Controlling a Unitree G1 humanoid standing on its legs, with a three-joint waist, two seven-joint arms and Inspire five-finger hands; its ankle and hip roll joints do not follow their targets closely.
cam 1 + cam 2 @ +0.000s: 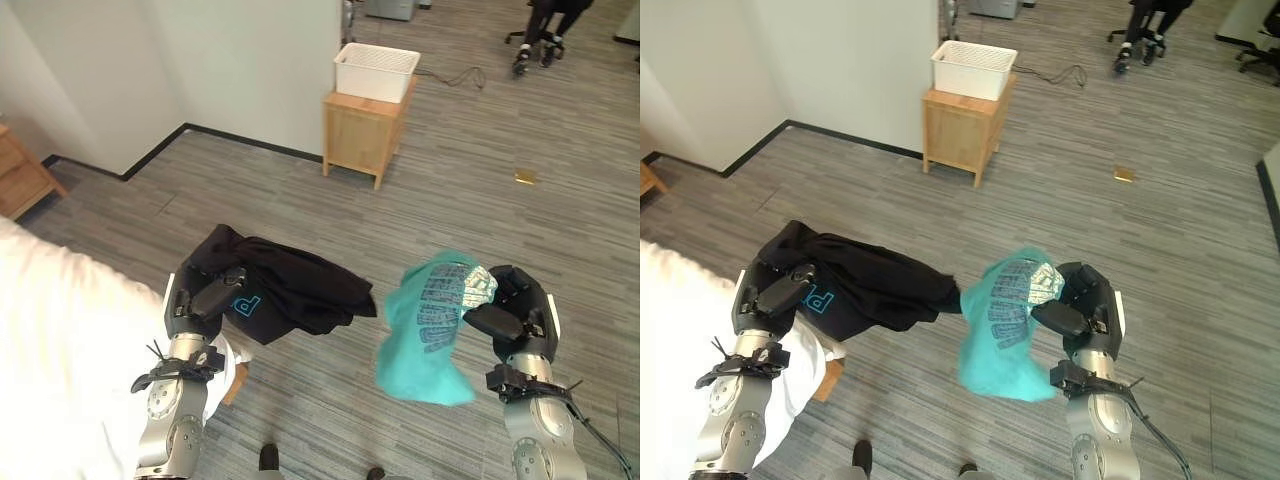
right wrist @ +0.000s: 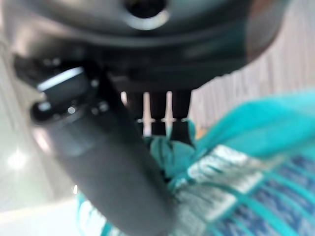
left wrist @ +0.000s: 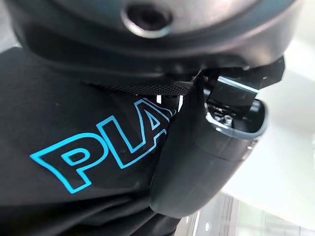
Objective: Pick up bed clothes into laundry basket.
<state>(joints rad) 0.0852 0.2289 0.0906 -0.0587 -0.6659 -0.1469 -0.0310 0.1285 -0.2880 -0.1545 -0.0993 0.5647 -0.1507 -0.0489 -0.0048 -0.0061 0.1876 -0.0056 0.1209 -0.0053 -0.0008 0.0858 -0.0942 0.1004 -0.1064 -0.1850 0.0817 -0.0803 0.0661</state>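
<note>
A black garment [image 1: 285, 285] with blue outlined lettering is seen at lower left of the head views, bunched and draped to the right, held up off the grey plank floor. A teal garment [image 1: 428, 330] with a pale printed panel is seen at lower centre-right, hanging crumpled in folds, also clear of the floor. The two garments are close together but apart. A white slatted laundry basket [image 1: 376, 71] is set upright on a small wooden cabinet at upper centre, well apart from both garments.

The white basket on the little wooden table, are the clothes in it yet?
Not yet. The black shirt hangs from the left hand and the teal shirt from the right hand, far from the white basket.
</note>
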